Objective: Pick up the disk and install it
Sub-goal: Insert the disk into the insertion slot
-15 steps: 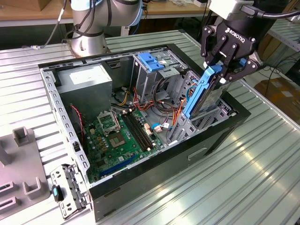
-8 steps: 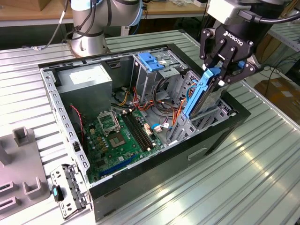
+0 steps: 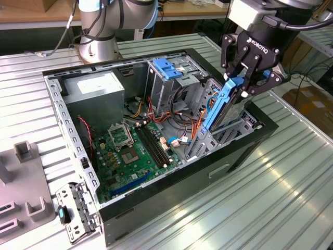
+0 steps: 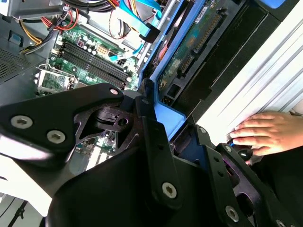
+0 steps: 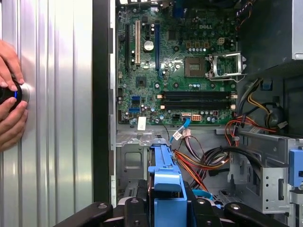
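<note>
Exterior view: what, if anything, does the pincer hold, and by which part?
The pincer holds the flat silver hard drive framed in blue plastic rails, by its upper blue end.

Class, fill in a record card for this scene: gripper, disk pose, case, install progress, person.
Gripper: the gripper is shut on the disk
Disk pose: steeply tilted, lower end down inside the computer case, at the exterior view's right
Case: side open, motherboard exposed
Install progress: disk not yet lying flat in place
Person: a hand on the ribbed table beside the case
</note>
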`<state>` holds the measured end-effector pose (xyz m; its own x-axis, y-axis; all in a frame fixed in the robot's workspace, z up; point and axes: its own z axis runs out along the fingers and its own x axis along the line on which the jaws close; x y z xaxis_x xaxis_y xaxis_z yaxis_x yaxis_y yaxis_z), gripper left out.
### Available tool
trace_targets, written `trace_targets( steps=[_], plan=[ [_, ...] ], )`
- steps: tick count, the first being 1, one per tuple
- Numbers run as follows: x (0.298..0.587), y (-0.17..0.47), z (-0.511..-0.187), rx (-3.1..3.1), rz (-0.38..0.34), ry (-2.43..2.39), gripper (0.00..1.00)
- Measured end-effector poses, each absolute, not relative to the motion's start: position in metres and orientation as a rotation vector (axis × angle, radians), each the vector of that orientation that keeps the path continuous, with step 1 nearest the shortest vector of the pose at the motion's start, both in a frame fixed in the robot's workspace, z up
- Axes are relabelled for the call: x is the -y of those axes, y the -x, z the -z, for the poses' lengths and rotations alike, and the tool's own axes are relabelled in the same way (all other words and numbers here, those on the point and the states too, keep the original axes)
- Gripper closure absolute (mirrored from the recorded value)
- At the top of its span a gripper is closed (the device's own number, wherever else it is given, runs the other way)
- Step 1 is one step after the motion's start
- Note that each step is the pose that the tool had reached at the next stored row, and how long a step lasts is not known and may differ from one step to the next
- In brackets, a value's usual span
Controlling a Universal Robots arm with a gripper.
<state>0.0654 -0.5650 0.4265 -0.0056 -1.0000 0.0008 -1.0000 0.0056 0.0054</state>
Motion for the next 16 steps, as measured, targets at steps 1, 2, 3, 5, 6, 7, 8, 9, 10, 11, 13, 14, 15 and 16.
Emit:
trace_targets(
  steps=[1, 2, 3, 5, 6, 7, 8, 9, 10, 11, 13, 14, 15, 16],
  plan=[
    [0.565, -0.065, -0.426, 2.225, 0.005, -2.212, 0.63],
    [0.565, -0.065, -0.426, 2.224, 0.005, -2.212, 0.63],
    [0.565, -0.065, -0.426, 2.225, 0.005, -2.212, 0.63],
    [0.565, -0.065, -0.426, 2.224, 0.005, -2.212, 0.63],
    [0.565, -0.065, -0.425, 2.225, 0.005, -2.212, 0.63],
    [0.565, -0.065, -0.423, 2.225, 0.005, -2.212, 0.63],
    [0.565, -0.065, -0.422, 2.225, 0.005, -2.212, 0.63],
    [0.565, -0.065, -0.421, 2.225, 0.004, -2.213, 0.63],
    [0.565, -0.065, -0.419, 2.225, 0.004, -2.213, 0.63],
    [0.566, -0.065, -0.417, 2.226, 0.003, -2.213, 0.63],
    [0.566, -0.065, -0.414, 2.226, 0.001, -2.214, 0.63],
    [0.566, -0.065, -0.413, 2.227, 0.001, -2.214, 0.63],
    [0.566, -0.065, -0.412, 2.227, 0.0, -2.214, 0.63],
    [0.566, -0.065, -0.411, 2.227, -0.001, -2.215, 0.63]
  ],
)
